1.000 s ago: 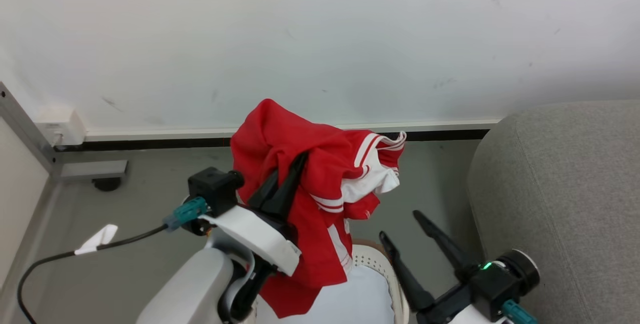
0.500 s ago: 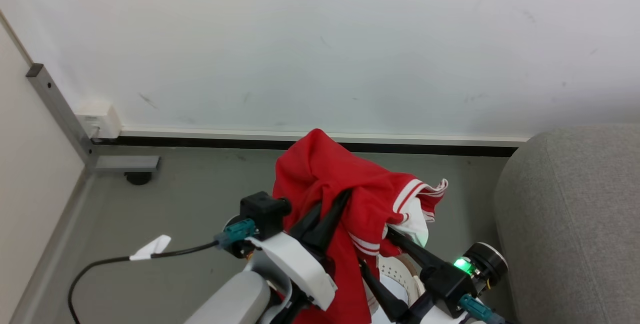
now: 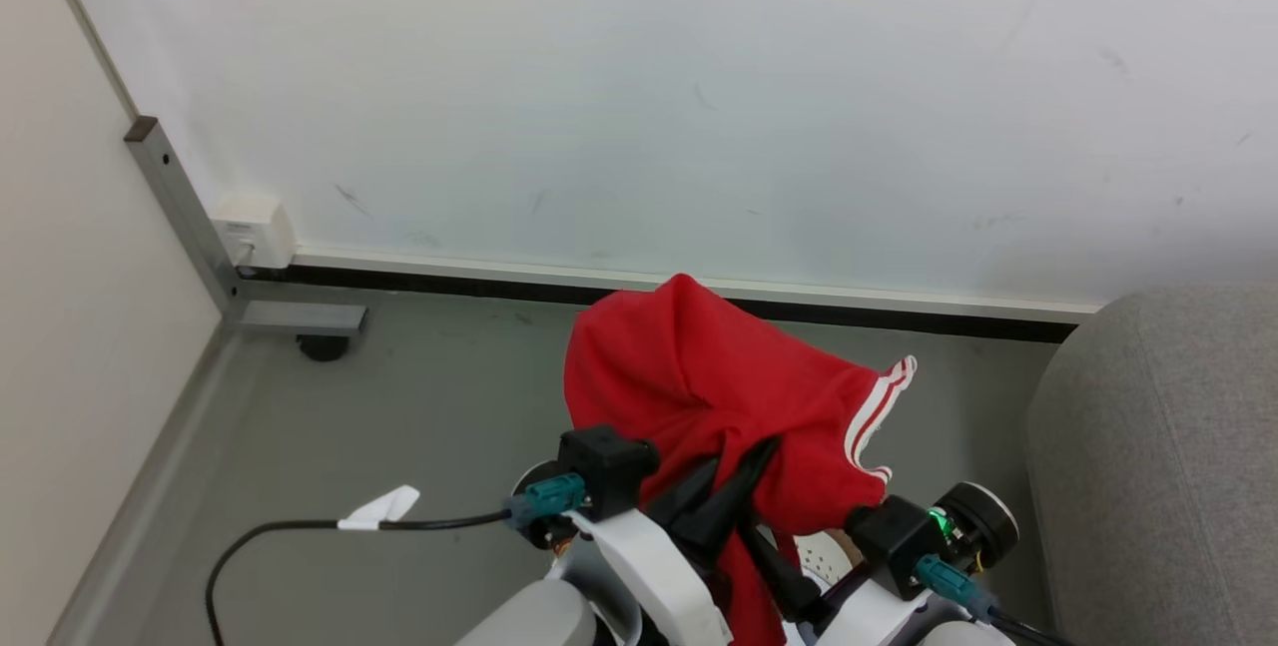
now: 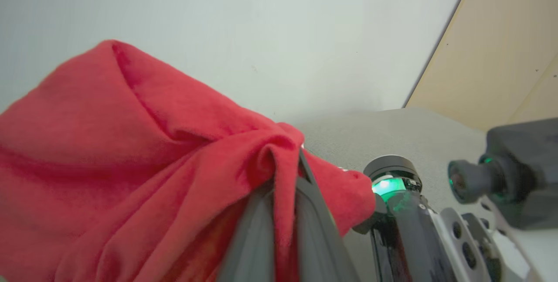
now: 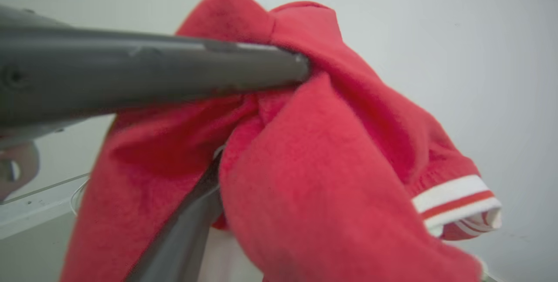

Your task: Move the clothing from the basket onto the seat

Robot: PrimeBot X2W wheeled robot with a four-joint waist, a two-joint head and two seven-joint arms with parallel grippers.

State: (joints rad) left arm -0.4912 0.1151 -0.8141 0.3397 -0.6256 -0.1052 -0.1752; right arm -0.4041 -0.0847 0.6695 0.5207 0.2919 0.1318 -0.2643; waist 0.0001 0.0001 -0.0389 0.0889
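My left gripper [image 3: 744, 456] is clamped on a fold of the red garment [image 3: 699, 376], holding it in the air over the basket [image 3: 824, 558], apart from the grey seat [image 3: 1158, 446]. My right gripper [image 5: 222, 164] pokes under the cloth, and it is open, not gripping.

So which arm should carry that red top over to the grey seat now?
Probably the right, once it has closed on the cloth and the left has let go; for now the left tool is shut on the clothing, holding it up. The seat lies on the right side, nearer the right tool, but that one is buried under the fabric, still open.
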